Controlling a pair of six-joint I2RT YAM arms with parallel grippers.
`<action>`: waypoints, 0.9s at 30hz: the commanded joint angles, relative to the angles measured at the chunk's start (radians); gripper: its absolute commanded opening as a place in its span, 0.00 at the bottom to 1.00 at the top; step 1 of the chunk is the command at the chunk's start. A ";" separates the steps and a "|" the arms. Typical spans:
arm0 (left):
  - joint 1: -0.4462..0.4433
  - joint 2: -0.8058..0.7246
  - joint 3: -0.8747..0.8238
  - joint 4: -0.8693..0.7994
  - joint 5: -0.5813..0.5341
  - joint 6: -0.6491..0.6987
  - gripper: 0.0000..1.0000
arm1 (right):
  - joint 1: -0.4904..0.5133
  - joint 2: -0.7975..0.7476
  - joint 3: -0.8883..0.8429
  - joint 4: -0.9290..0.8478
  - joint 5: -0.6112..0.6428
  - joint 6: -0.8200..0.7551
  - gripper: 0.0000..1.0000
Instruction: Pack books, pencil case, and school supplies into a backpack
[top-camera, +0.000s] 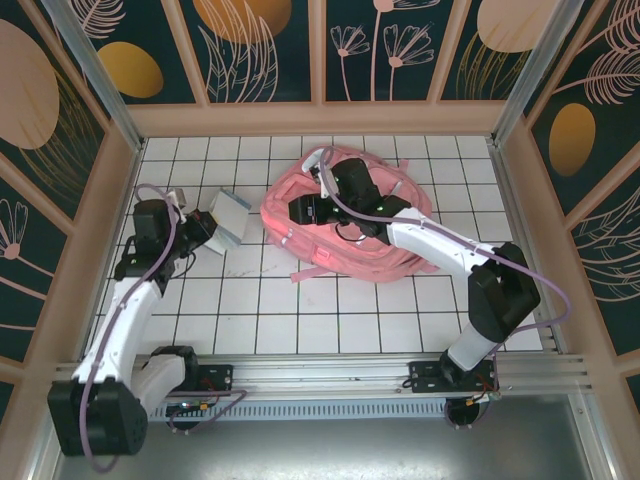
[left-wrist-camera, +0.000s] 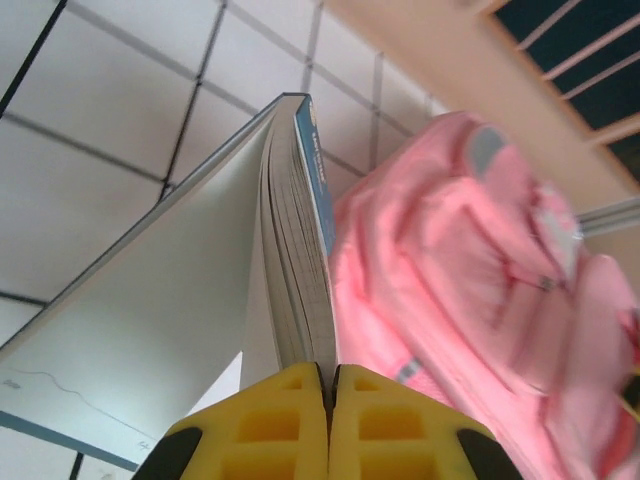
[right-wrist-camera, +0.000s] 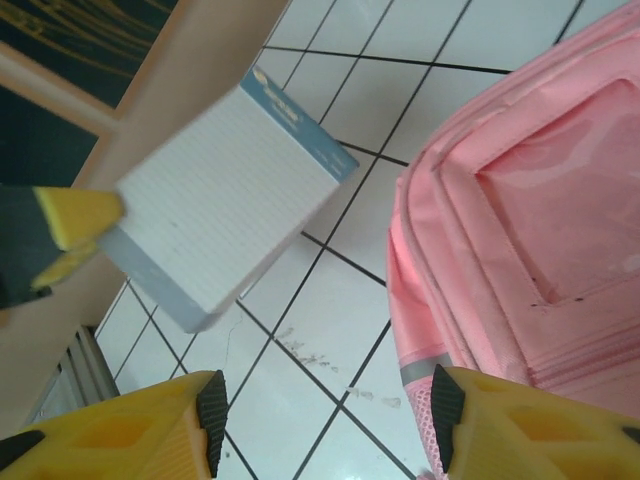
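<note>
L pincer (left-wrist-camera: 328, 400) is clamped shut on one edge of a thin book (left-wrist-camera: 200, 300) w/ pale cover & blue spine, held on a tilt over the tiled table (top-camera: 300, 310). Book's long axis runs straight out from the fingertips, spine side facing the pink backpack (left-wrist-camera: 470, 270), which lies just to the R, close but apart. R pincer (right-wrist-camera: 325, 405) hangs over the backpack's L edge, jaws apart, nothing btw them, so the R arm is nearer the backpack. Can't tell if the zip's open. Prob next: book swings R, spine-first, once there's a gap.
</note>
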 joint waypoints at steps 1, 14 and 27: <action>-0.016 -0.074 -0.010 -0.024 0.113 0.066 0.00 | -0.008 -0.003 0.026 0.009 -0.071 -0.105 0.59; -0.210 -0.088 0.087 0.117 0.472 0.068 0.00 | -0.074 -0.121 -0.022 -0.134 -0.299 -0.148 0.99; -0.296 -0.036 0.122 0.182 0.561 0.057 0.00 | -0.110 -0.281 -0.188 0.032 -0.602 -0.006 0.87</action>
